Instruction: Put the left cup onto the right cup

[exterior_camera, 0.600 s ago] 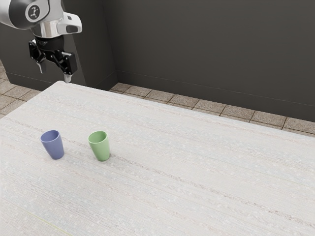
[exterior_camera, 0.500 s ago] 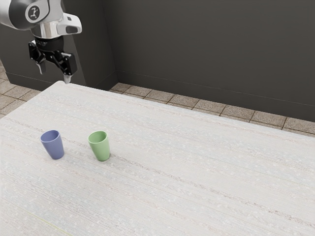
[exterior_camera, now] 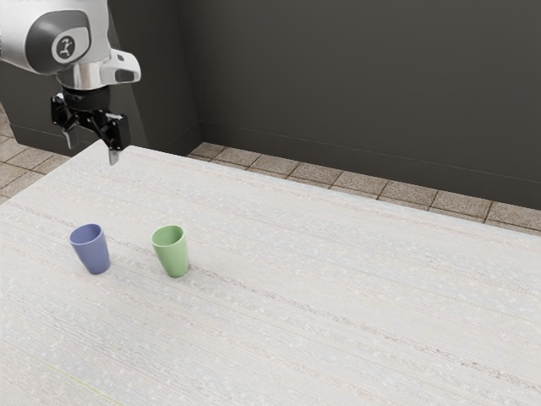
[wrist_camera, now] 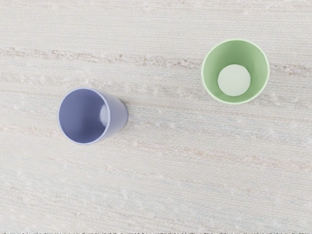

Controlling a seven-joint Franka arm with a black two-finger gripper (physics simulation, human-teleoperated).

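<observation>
- the blue cup (exterior_camera: 90,248) stands upright, mouth up, in the lower left of the exterior frame; the wrist cam looks down into it (wrist_camera: 90,116)
- the green cup (exterior_camera: 171,250) is near it on the exterior view's right, also upright, with a clear gap and no contact; from the wrist (wrist_camera: 235,71) you can see its pale bottom
- the gripper (exterior_camera: 90,149) hangs in the upper left of the frame, well above the blue cup, fingers spread with nothing between them
- both cups sit on a pale, wood-grain table (exterior_camera: 338,279)
- behind it there's a strip of tan floor tiles (exterior_camera: 380,188), then a dark grey wall (exterior_camera: 355,76)
</observation>
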